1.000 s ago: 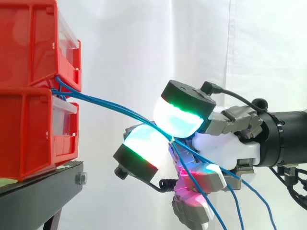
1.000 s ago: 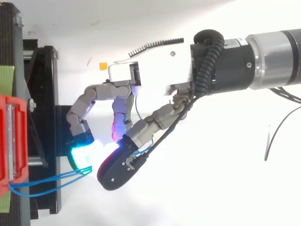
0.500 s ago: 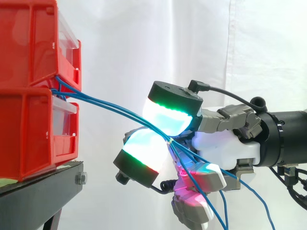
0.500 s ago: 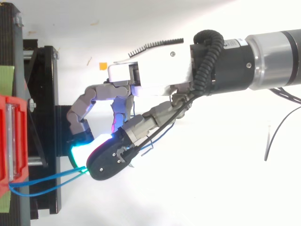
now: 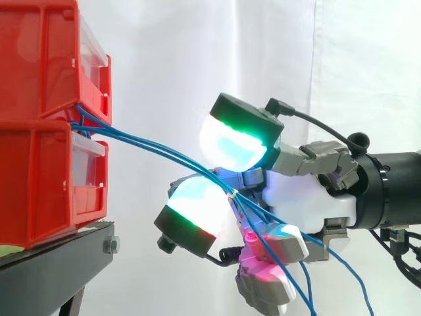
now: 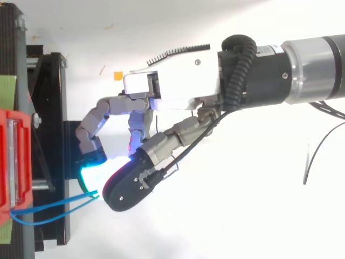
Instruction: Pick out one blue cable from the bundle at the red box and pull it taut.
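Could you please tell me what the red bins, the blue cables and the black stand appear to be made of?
Red bins: likely moulded plastic, glossy, with even colour and ribbed walls.
Blue cables: thin, probably plastic-sheathed wire, smooth and bending in soft curves.
Black stand: looks like matte painted metal, judging by its straight edges and a bolt.

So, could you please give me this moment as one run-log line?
blue cables: slope down from red bins | hand: among them | grip: unclear

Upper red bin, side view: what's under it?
The lower red bin, stacked directly beneath it. Blue cables come out between the two and run toward the hand. Where they are fastened is hidden by the bins.
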